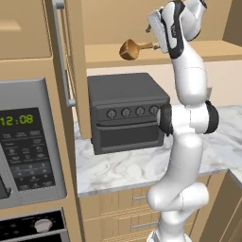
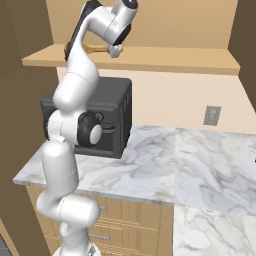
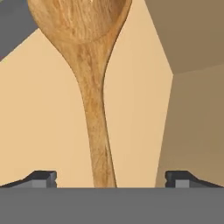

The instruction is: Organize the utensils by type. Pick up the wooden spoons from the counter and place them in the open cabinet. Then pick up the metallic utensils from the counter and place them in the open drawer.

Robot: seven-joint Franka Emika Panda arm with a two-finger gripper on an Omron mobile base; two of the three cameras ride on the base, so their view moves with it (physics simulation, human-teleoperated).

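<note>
Release of the wooden spoon (image 3: pixel 94 100) onto the open cabinet (image 1: pixel 208 51) shelf, above the toaster oven (image 1: pixel 126 111): hand (image 3: pixel 111 178) spread wide, fingers apart from the handle; best withdrawn straight back without nudging it.

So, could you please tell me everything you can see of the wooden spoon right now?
The wooden spoon is orange-brown with visible grain, a round bowl and a long straight handle. It lies flat on the light tan floor of the open cabinet, above the black toaster oven. In the hand view its handle runs toward the camera between the fingertips of the gripper, which stand wide apart and clear of it. The jaws are open, so the spoon looks released.
</note>
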